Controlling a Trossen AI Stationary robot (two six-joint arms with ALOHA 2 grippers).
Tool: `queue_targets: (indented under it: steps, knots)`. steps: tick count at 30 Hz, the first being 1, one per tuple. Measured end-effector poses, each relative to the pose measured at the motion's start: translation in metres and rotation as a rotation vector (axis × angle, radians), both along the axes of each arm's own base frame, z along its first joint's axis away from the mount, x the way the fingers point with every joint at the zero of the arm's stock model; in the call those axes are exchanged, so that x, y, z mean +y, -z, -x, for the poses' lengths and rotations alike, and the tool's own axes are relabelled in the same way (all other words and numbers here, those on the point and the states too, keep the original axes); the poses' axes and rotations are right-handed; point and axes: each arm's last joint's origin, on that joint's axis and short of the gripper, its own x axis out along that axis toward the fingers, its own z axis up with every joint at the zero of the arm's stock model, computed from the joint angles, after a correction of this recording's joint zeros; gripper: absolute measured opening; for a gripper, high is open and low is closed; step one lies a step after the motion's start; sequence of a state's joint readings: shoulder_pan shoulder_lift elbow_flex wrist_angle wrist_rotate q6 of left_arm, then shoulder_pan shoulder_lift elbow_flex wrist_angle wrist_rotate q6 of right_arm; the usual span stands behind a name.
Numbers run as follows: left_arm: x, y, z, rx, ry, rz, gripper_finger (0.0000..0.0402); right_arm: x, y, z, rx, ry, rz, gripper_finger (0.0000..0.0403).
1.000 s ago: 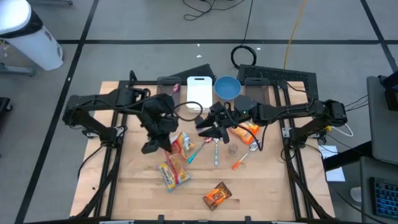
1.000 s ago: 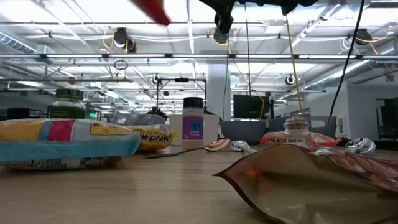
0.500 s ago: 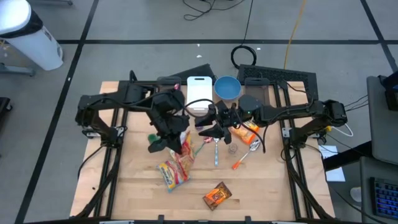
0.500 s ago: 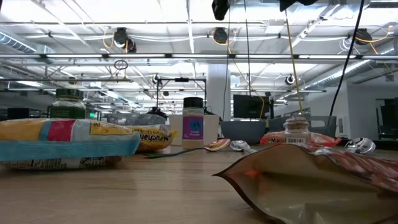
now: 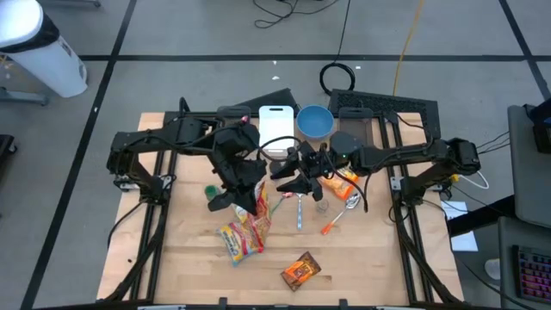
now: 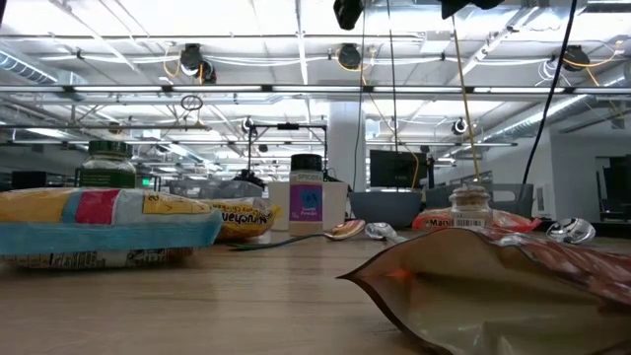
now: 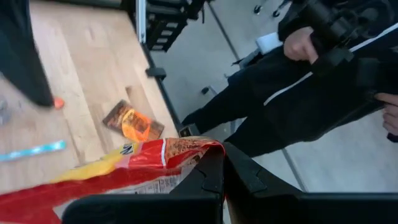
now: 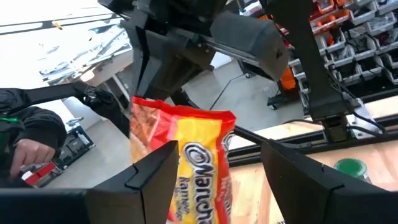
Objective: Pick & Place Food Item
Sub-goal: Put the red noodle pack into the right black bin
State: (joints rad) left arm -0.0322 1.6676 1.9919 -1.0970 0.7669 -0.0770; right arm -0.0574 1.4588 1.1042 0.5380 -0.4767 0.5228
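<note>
Now that our left gripper (image 5: 250, 196), clamped on the red-and-yellow crinkly ramen packet (image 5: 258, 209), has carried it up off the wooden table (image 5: 185, 250), we read the pick as done; our right gripper (image 5: 297, 176) waits alongside, fingers apart.

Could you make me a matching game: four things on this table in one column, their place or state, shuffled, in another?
Things:
1. ramen packet
2. blue bowl
3. right tool
4. orange-brown pouch

States:
A. open, holding nothing
B. lying alone near the table's front edge
C. pinched in the shut left tool, lifted
D. at the table's back, beside the white cutting board

Pairs: 1-C, 2-D, 3-A, 4-B
</note>
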Motion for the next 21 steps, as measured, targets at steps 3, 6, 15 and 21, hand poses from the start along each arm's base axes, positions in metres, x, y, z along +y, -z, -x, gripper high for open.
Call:
queue_targets:
  steps: [3,6,15,21]
  knots:
    - [0.001,-0.003,-0.003,-0.047,0.011,0.017,0.0,0.0,0.001,-0.001,0.001,0.0,-0.002,0.0224]
    - [0.002,-0.004,-0.003,-0.054,0.012,0.024,0.0,0.0,-0.001,0.0,-0.01,-0.002,-0.012,0.0224]
    - [0.009,0.001,-0.009,-0.04,0.006,0.03,0.0,0.002,-0.006,0.001,-0.051,-0.058,-0.033,0.0224]
    - [0.011,0.001,-0.009,-0.034,0.01,0.05,0.0,0.001,-0.006,0.001,-0.05,-0.055,-0.029,0.0224]
